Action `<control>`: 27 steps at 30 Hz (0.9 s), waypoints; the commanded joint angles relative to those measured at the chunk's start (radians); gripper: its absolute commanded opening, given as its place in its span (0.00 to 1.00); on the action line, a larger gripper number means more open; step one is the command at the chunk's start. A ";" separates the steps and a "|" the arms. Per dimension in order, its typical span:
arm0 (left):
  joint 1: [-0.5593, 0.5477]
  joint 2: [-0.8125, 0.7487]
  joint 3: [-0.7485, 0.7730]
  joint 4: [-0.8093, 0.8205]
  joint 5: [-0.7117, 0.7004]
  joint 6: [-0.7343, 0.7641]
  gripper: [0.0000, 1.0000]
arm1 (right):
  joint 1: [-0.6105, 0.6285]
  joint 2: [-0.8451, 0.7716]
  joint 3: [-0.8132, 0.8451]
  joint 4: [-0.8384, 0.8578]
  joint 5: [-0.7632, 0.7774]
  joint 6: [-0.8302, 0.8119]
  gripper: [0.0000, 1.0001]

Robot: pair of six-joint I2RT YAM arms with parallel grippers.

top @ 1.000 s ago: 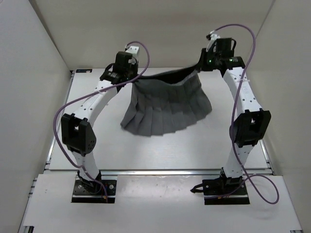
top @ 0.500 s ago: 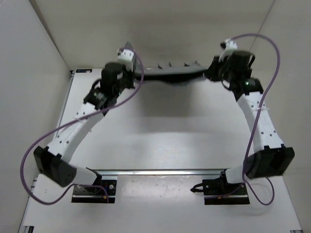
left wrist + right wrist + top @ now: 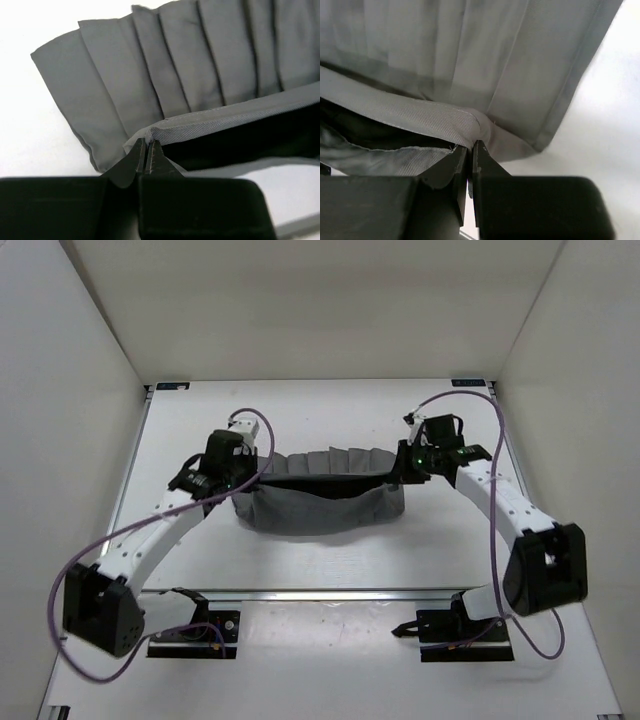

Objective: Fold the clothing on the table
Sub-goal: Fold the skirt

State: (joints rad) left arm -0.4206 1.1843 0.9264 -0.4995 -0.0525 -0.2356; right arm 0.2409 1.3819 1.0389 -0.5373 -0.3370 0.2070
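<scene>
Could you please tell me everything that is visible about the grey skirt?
The skirt is mid-grey soft fabric with long straight pleats and a twill-like waistband. The waist gapes open, dark inside. The left gripper and the right gripper each pinch one end of the waistband, stretching it between them. Its pleated part rests on the white table.

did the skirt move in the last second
Yes. The skirt has come toward the near edge of the table, away from the far edge where it was held, and is now mid-table.
</scene>
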 commanded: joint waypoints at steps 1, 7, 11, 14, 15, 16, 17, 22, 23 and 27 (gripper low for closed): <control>0.068 0.159 0.072 0.015 0.002 0.021 0.00 | -0.026 0.155 0.085 0.114 -0.010 -0.012 0.00; 0.100 0.397 0.219 0.048 0.026 0.022 0.00 | -0.038 0.414 0.369 0.071 -0.043 -0.040 0.00; 0.111 0.468 0.349 0.047 0.022 0.030 0.00 | -0.031 0.537 0.600 0.028 -0.053 -0.058 0.00; 0.137 0.560 0.451 0.019 0.008 0.029 0.00 | -0.058 0.629 0.763 0.008 -0.059 -0.057 0.00; 0.149 0.596 0.492 0.012 0.011 0.025 0.00 | -0.061 0.656 0.794 -0.007 -0.065 -0.060 0.00; 0.157 0.621 0.506 -0.002 0.014 0.025 0.00 | -0.071 0.692 0.856 -0.029 -0.080 -0.051 0.00; 0.164 0.633 0.534 -0.004 0.016 0.021 0.00 | -0.084 0.732 0.916 -0.035 -0.094 -0.052 0.00; 0.146 0.683 0.635 -0.069 -0.029 0.055 0.00 | -0.089 0.752 0.980 -0.069 -0.071 -0.057 0.00; 0.135 0.680 0.635 -0.073 -0.033 0.065 0.00 | -0.095 0.732 0.946 -0.067 -0.071 -0.063 0.00; 0.100 0.620 0.576 -0.083 -0.026 0.074 0.00 | -0.106 0.585 0.711 -0.041 -0.044 -0.077 0.00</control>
State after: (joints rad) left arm -0.2962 1.8839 1.5223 -0.5320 -0.0521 -0.1879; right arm 0.1581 2.1006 1.8702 -0.5724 -0.4171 0.1513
